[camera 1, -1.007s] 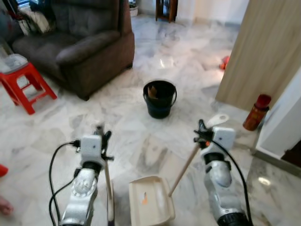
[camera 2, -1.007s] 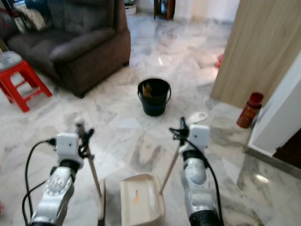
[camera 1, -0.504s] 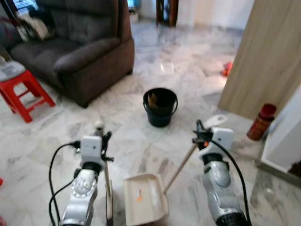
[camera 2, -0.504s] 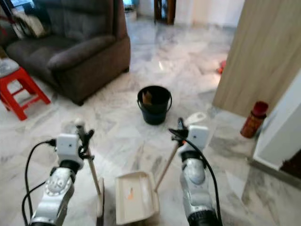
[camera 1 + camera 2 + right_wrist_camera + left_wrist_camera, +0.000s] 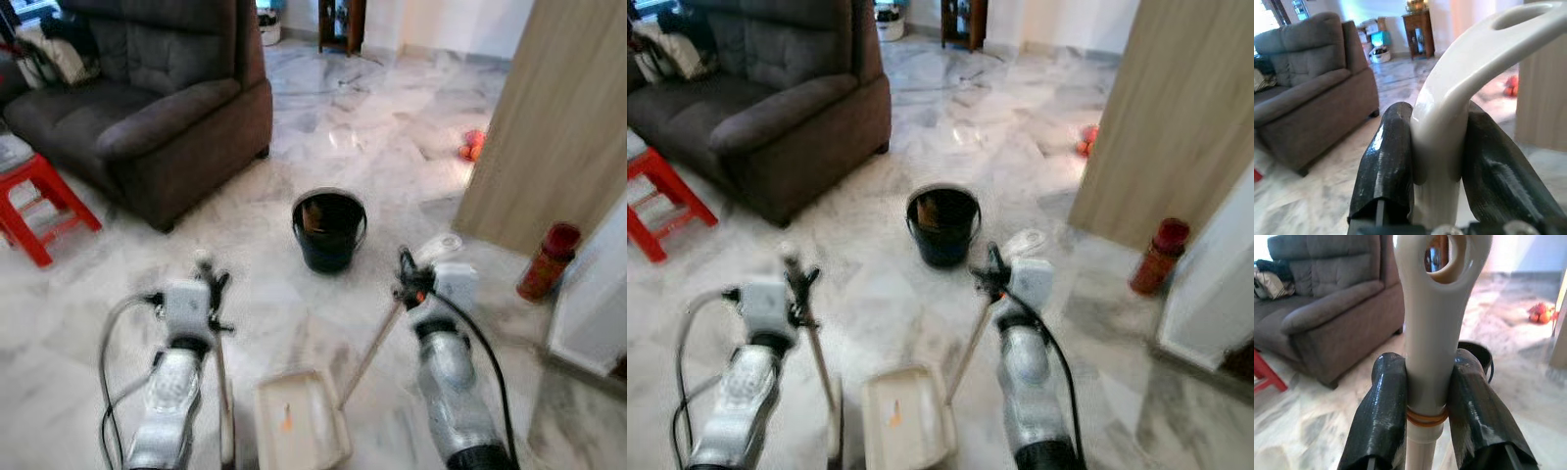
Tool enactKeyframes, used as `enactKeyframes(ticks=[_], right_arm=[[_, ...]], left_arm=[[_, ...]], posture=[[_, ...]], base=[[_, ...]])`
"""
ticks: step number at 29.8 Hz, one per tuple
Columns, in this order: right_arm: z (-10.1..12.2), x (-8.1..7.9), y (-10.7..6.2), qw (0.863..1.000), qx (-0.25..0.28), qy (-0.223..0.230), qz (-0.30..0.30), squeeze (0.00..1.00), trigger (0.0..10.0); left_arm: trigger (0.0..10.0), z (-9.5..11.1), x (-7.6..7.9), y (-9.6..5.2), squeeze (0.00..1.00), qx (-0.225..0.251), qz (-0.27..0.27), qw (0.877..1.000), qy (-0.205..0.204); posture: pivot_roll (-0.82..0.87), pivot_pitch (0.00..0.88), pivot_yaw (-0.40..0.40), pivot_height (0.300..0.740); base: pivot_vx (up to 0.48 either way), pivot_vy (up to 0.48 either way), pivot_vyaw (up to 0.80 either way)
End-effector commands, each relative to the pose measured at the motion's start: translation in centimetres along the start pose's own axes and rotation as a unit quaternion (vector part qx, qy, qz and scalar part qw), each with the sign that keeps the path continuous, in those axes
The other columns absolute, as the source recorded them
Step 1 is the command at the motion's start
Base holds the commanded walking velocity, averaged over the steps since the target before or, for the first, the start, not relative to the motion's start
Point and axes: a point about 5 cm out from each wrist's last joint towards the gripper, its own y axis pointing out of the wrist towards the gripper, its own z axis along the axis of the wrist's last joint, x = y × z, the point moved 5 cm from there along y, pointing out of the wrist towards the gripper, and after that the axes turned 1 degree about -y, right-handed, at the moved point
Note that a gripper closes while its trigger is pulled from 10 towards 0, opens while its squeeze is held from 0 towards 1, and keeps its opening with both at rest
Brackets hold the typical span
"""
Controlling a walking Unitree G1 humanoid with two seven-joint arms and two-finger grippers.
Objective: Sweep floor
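Observation:
My left gripper [image 5: 211,289] is shut on the cream broom handle [image 5: 1432,333], and the broom's stick [image 5: 222,392] runs down to the floor in front of me. Shut on the cream dustpan handle [image 5: 1449,112], my right gripper [image 5: 409,284] holds it at its looped top. The wooden stick [image 5: 370,352] slants down to the cream dustpan [image 5: 299,431], which lies on the marble floor between my arms with a small orange scrap [image 5: 286,422] in it. A black bucket [image 5: 329,230] with brown debris inside stands ahead on the floor.
A dark brown sofa [image 5: 147,108] stands at the far left, with a red stool [image 5: 34,201] beside it. A wooden panel wall [image 5: 558,117] rises on the right, a red bottle [image 5: 549,259] at its foot. Orange objects [image 5: 472,145] lie on the floor further back.
The camera has moved forward, so the bucket and sofa sit lower and nearer. The dustpan has slid slightly left. Both grippers keep their hold.

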Motion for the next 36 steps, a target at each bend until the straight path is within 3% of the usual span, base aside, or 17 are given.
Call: enactKeyframes(ticks=[1, 36], right_arm=[[1.96, -1.01, 0.71, 0.999, 0.036, 0.001, 0.014, 0.00, 10.0], [1.91, -1.26, 0.62, 0.999, 0.034, -0.003, 0.020, 0.00, 10.0]], left_arm=[[10.0, 0.89, -0.80, 0.21, 0.00, 0.018, 0.008, 1.000, 0.002], [10.0, 1.00, -0.78, 0.41, 0.00, 0.017, 0.005, 1.000, 0.002]], posture=[[0.11, 0.000, 0.041, 0.740], [0.11, 0.025, 0.046, 0.740]], base=[[0.341, 0.000, 0.00], [0.341, 0.000, -0.09]])
